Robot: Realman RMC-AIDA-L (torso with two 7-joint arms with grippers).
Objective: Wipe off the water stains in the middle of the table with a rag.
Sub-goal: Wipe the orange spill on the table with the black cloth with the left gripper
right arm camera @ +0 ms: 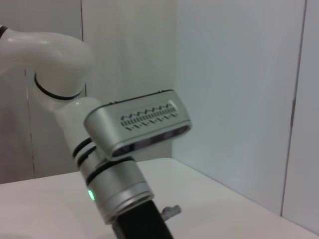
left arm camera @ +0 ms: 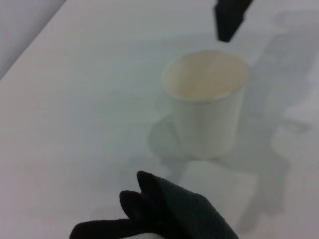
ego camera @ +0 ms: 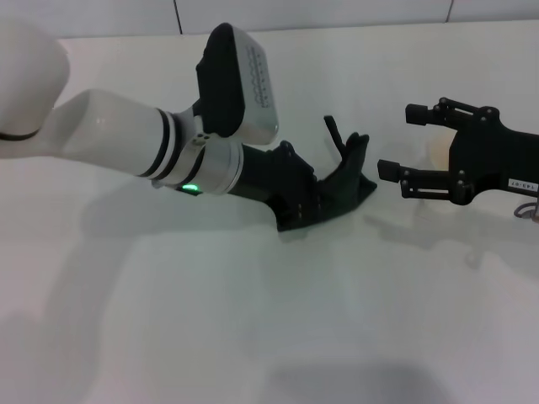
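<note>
Left gripper [ego camera: 313, 202] (clutching rag [ego camera: 349, 178]), white table [ego camera: 253, 320]

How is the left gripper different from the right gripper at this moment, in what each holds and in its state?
The left gripper is shut on the rag, pressing it toward the table; the right gripper holds nothing. The left gripper's fingers are buried in dark cloth; the right gripper's fingers are open and apart. Both are black and near the table's middle.
</note>
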